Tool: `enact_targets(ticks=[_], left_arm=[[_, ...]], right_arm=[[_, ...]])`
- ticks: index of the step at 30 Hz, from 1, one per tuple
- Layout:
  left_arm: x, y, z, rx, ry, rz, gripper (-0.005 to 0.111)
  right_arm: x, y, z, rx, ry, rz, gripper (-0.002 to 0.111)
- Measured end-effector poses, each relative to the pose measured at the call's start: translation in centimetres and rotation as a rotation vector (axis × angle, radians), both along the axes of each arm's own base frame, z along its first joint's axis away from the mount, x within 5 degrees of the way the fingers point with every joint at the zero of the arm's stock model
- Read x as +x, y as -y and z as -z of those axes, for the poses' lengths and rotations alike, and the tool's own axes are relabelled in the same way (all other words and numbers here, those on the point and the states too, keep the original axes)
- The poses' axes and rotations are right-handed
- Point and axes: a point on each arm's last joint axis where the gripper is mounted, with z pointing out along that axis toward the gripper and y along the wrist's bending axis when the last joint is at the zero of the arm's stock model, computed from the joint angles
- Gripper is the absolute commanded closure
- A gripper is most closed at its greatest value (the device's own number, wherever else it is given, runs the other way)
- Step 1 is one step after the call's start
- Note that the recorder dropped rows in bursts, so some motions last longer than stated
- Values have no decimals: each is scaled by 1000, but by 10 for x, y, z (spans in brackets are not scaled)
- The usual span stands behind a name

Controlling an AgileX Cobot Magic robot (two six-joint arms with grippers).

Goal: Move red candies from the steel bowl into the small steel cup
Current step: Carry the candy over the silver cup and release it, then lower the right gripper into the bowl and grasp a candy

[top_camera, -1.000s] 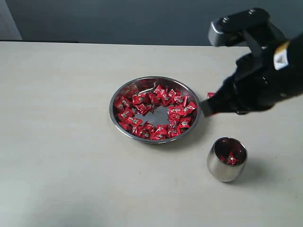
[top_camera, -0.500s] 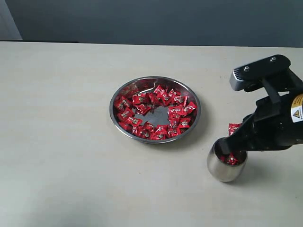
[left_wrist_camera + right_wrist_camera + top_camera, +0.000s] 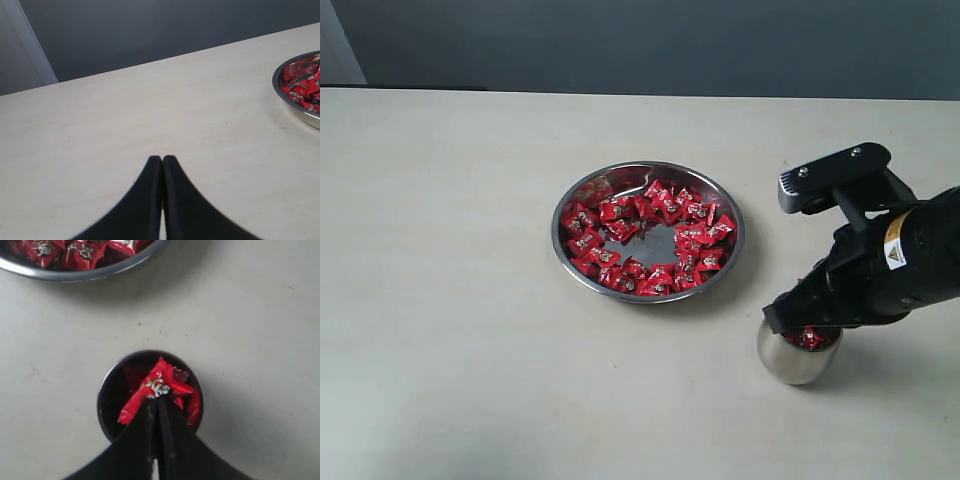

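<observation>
Red candies (image 3: pixel 159 385): one is pinched in the right pincer (image 3: pixel 156 404) over the one small steel cup (image 3: pixel 105 390).

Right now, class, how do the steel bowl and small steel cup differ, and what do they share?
The steel bowl is wide and shallow; the small steel cup is narrow and taller-sided. The bowl holds many red candies ringing a bare centre; the cup holds a few. The bowl stands unattended, while the right gripper holds a candy at the cup's mouth. Both are shiny steel and upright.
</observation>
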Motion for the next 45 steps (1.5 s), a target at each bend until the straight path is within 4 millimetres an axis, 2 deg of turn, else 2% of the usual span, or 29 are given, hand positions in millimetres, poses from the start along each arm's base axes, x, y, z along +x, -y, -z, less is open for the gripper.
enact_targets(ticks=[3,5,10,13,19,24,28,34,41,45], left_arm=[[0,0,0,0,0,0,106],[0,0,0,0,0,0,106],[0,0,0,0,0,0,106],[0,0,0,0,0,0,106],[0,0,0,0,0,0,106],[0,0,0,0,0,0,106],[0,0,0,0,0,0,106],[0,0,0,0,0,0,106],[0,0,0,0,0,0,106],[0,0,0,0,0,0,106]], right_arm=[[1,-1,2,-6,-4,-8,79],[1,-1,2,-8,-4,-12,73],[3,-2,2,-1,9,-18,73],[10,-8,-8,42,64,-21,73],[41,-31,-41,175,241,-58,73],[77,-55,-52,212,317,-80,73],[111,-77,-42,196,314,-101,72],[149,-101,-3,83,224,-177,72],[171,-118,43,18,83,-245,72],[176,-127,55,49,43,-273,56]])
